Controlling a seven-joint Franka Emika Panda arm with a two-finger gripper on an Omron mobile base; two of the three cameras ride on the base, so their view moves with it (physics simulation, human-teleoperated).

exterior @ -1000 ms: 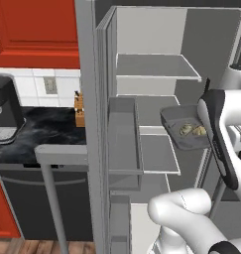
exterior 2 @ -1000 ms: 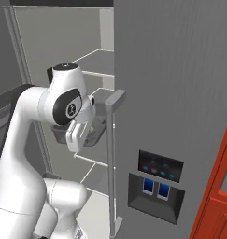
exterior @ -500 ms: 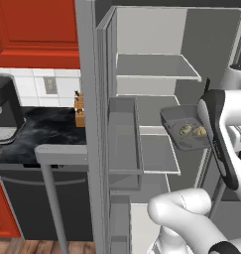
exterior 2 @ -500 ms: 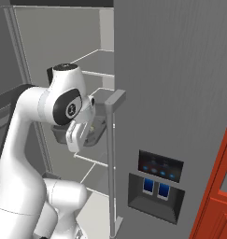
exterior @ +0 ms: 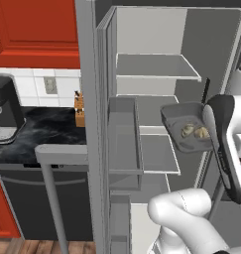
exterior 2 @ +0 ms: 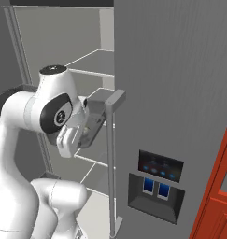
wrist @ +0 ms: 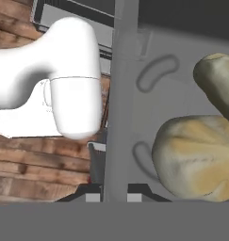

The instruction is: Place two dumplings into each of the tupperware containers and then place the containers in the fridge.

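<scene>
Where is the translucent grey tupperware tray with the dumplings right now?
In the left base view, the translucent grey tray is held at the open fridge's right side, above its middle shelf, with two dumplings inside.

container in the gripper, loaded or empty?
Loaded: two dumplings lie in the tupperware container, held at the open fridge.

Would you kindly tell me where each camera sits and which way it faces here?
Left base view: behind-left of the arm, facing the open fridge; the forearm holds the tupperware container with dumplings.
Right base view: behind-right, facing the open fridge and dispenser panel; shoulder and elbow show.
Hand view: on the hand, looking along the container rim.
Shared: container and dumplings.
</scene>
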